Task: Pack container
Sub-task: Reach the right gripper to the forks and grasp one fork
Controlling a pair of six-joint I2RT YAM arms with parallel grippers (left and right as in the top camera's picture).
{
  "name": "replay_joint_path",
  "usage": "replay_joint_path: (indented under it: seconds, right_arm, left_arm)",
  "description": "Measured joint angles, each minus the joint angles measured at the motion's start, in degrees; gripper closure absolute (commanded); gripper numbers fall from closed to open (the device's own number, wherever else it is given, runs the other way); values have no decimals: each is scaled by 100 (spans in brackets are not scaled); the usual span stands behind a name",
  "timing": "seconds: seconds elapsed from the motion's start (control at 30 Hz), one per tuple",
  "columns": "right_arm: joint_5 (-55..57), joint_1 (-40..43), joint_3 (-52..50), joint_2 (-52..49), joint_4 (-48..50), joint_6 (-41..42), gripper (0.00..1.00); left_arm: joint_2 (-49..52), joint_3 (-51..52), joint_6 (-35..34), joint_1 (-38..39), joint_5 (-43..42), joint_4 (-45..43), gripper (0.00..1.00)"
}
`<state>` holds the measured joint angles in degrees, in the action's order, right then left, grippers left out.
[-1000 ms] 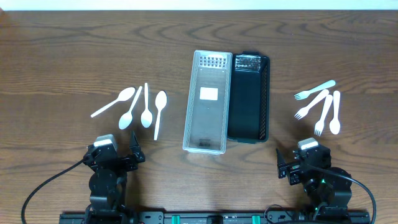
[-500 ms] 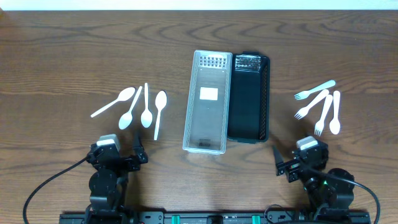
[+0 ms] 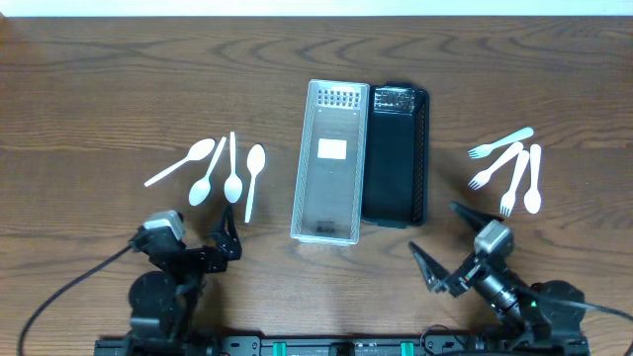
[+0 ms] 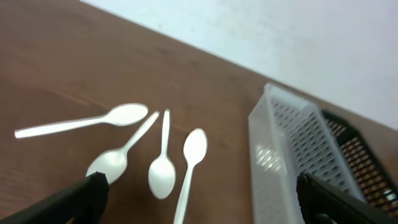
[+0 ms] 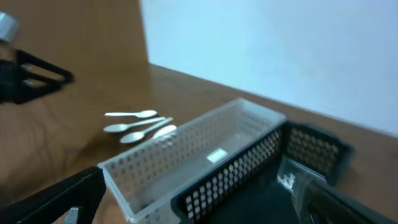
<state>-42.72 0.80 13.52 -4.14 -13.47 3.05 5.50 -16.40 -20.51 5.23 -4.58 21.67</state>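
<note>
A clear perforated container (image 3: 331,163) and a black perforated container (image 3: 396,156) stand side by side at the table's middle. Several white plastic spoons (image 3: 229,170) lie to the left, several white forks (image 3: 509,168) to the right. My left gripper (image 3: 226,240) is open and empty, low at the front left; its view shows the spoons (image 4: 163,168) and the clear container (image 4: 283,155). My right gripper (image 3: 445,247) is open and empty at the front right, turned toward the containers; its view shows the clear container (image 5: 186,162) and the black one (image 5: 280,180).
A small clear bag (image 3: 394,99) lies in the far end of the black container. The arm bases and cables (image 3: 59,307) sit along the table's front edge. A white wall shows beyond the table's far edge in both wrist views.
My right gripper has swung left toward the containers. My left gripper has shifted slightly right.
</note>
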Motion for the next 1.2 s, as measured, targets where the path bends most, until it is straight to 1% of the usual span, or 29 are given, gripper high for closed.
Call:
replay_joint_path:
  seconds: [0.1, 0.23, 0.27, 0.3, 0.37, 0.5, 0.6, 0.7, 0.77, 0.87, 0.93, 1.0, 1.1, 1.17, 1.2]
  right_arm:
    - [551, 0, 595, -656, -466, 111, 1]
    - [1296, 0, 1381, -1733, -925, 192, 1]
    - [1578, 0, 1722, -2205, -1189, 197, 1]
    - [1714, 0, 1871, -2439, -1268, 195, 1]
    - [2166, 0, 2393, -3174, -1729, 157, 1]
    - [3309, 0, 3654, -4916, -2765, -96, 1]
    - [3936, 13, 4605, -6304, -3392, -203, 1]
    - [4081, 15, 5265, -7434, -3602, -251, 1]
    - [4083, 15, 5466, -7995, -3624, -269, 1]
    - [4085, 83, 5506, -8633, -3460, -57, 1]
    - [4057, 238, 5506, -8953, -3314, 160, 10]
    - [4006, 505, 5506, -9208, -3250, 435, 9]
    - [4011, 933, 5506, -9326, -3233, 708, 8]
    - [4019, 1185, 5510, -9324, -3233, 846, 16]
    - [4037, 1318, 5512, -9324, -3233, 918, 19]
  left_arm:
    - [619, -627, -22, 0, 2, 319, 2]
    - [1856, -1480, 17, 0, 0, 870, 2]
    - [2280, -1766, 46, 0, -2, 1095, 2]
    - [2433, -1858, 61, 0, 0, 1130, 2]
    - [3104, -2299, 140, -4, 0, 1421, 2]
    - [4256, -3027, 343, -13, 0, 2004, 2]
    - [4900, -3292, 426, -15, -2, 2236, 2]
    - [5445, -3355, 450, -15, 0, 2293, 2]
    - [5731, -3355, 455, -17, 0, 2310, 2]
    - [6015, -3355, 485, -17, 0, 2334, 2]
    - [6168, -3355, 494, -17, -2, 2374, 2]
    - [6273, -3355, 505, -15, -2, 2426, 2]
    - [6415, -3355, 533, -15, -2, 2439, 2]
    - [6494, -3355, 535, -15, -2, 2441, 2]
    - [6524, -3355, 535, -15, -2, 2439, 2]
